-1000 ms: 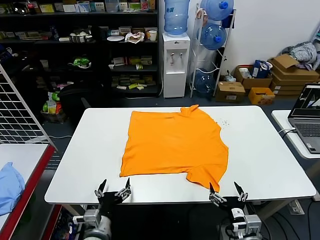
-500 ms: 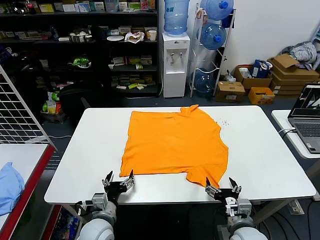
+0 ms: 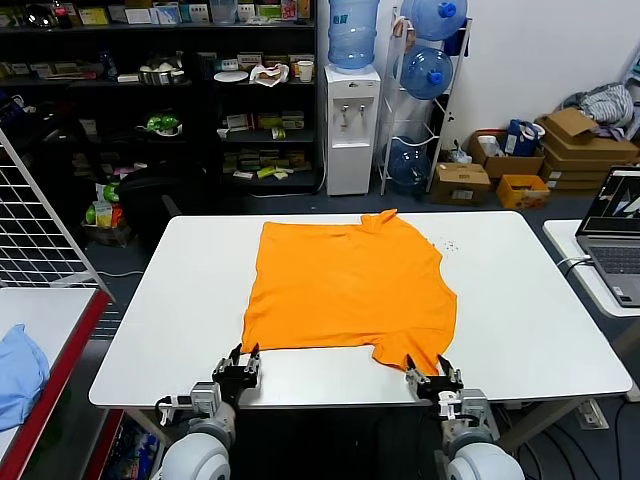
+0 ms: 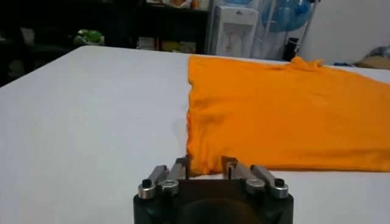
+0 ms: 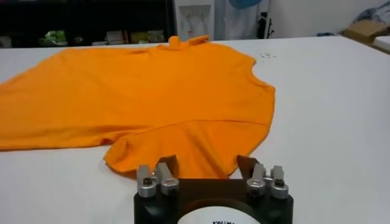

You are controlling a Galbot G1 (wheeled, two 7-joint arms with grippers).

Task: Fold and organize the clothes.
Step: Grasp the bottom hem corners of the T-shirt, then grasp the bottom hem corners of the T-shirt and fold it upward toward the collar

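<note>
Both grippers at the shirt's near edge.
Bright orange soft-fabric T-shirt (image 3: 350,295) lies flat on the white bench (image 3: 180,300); left gripper (image 3: 243,363) and right gripper (image 3: 428,373) sit partly open astride its hem, clamping nothing.

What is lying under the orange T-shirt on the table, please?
Only the white table shows around the orange T-shirt, which lies flat on it. Anything beneath the fabric is covered and cannot be seen.

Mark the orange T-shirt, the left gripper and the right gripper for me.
orange T-shirt (image 3: 345,290), head view, middle of the flat fabric.
left gripper (image 3: 241,361), head view, between its fingertips at the shirt's near corner.
right gripper (image 3: 430,369), head view, between its fingertips at the near sleeve.
</note>
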